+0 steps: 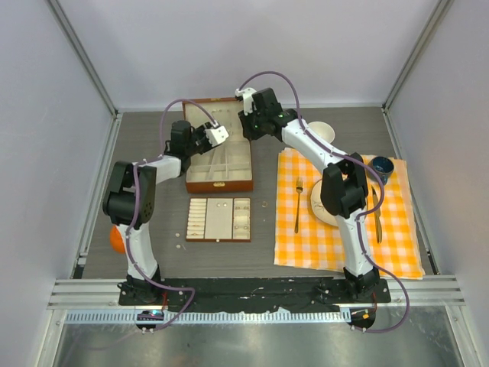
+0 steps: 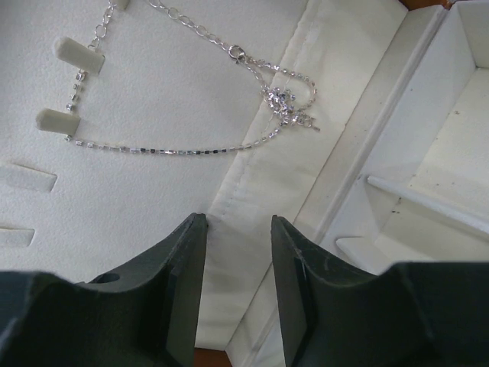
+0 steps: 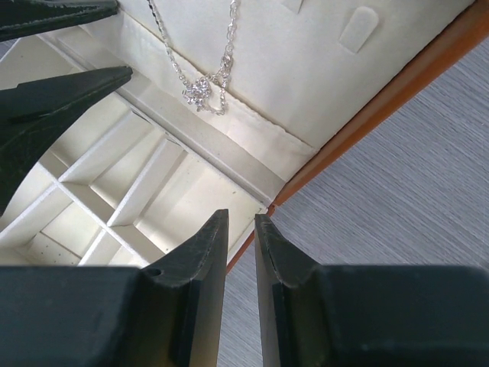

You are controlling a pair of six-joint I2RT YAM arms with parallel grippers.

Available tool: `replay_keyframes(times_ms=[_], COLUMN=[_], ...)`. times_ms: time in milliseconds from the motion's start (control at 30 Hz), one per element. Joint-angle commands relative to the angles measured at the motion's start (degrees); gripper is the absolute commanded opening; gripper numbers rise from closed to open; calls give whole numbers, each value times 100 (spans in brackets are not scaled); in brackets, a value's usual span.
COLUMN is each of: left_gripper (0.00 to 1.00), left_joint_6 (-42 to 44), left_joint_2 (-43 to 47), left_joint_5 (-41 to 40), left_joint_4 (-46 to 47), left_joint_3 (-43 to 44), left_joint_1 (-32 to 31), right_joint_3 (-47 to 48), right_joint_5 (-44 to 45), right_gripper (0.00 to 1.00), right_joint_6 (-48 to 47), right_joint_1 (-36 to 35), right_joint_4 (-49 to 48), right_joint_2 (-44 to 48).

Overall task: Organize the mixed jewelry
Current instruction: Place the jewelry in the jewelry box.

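Note:
The brown wooden box [image 1: 219, 174] stands open, its cream-lined lid raised at the back. A thin silvery chain necklace [image 2: 284, 102] with a sparkly pendant lies against the lid lining; it also shows in the right wrist view [image 3: 202, 90]. My left gripper [image 2: 238, 222] is open and empty, over the seam between lid and compartments, short of the pendant. My right gripper [image 3: 241, 218] is open by a narrow gap and empty, over the box's right corner [image 3: 275, 200]. A small ring [image 1: 263, 205] and tiny bits [image 1: 177, 234] lie on the table beside the cream-lined tray [image 1: 219, 237].
An orange checked cloth [image 1: 397, 245] on the right carries a white plate [image 1: 315, 200], a gold fork [image 1: 297, 205], a gold knife [image 1: 377, 222] and a blue cup [image 1: 381, 167]. A white bowl [image 1: 325, 131] sits behind it. An orange ball [image 1: 114, 240] lies by the left arm.

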State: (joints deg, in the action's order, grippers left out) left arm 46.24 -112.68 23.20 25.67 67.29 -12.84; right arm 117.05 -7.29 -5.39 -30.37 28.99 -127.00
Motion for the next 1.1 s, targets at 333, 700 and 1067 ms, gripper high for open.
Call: replay_keyframes(times_ms=[333,700,1067], left_gripper=[34,13,0], left_joint_6=[421,518,351], left_joint_2=[-298,-325,-175], left_joint_5=[-351,-395,-369], left_joint_4=[957,949,852], left_joint_3=[-75,-190,-295], left_joint_1=[-69,-131,-149], right_joint_3=[-86,-165,142], right_joint_5=[-168,-211,-308], right_gripper=[26,26,26], right_joint_6=[108,117,257], right_joint_1=[-13,-13,-13], right_joint_4=[-96,-104,-96], right_joint_2=[518,510,360])
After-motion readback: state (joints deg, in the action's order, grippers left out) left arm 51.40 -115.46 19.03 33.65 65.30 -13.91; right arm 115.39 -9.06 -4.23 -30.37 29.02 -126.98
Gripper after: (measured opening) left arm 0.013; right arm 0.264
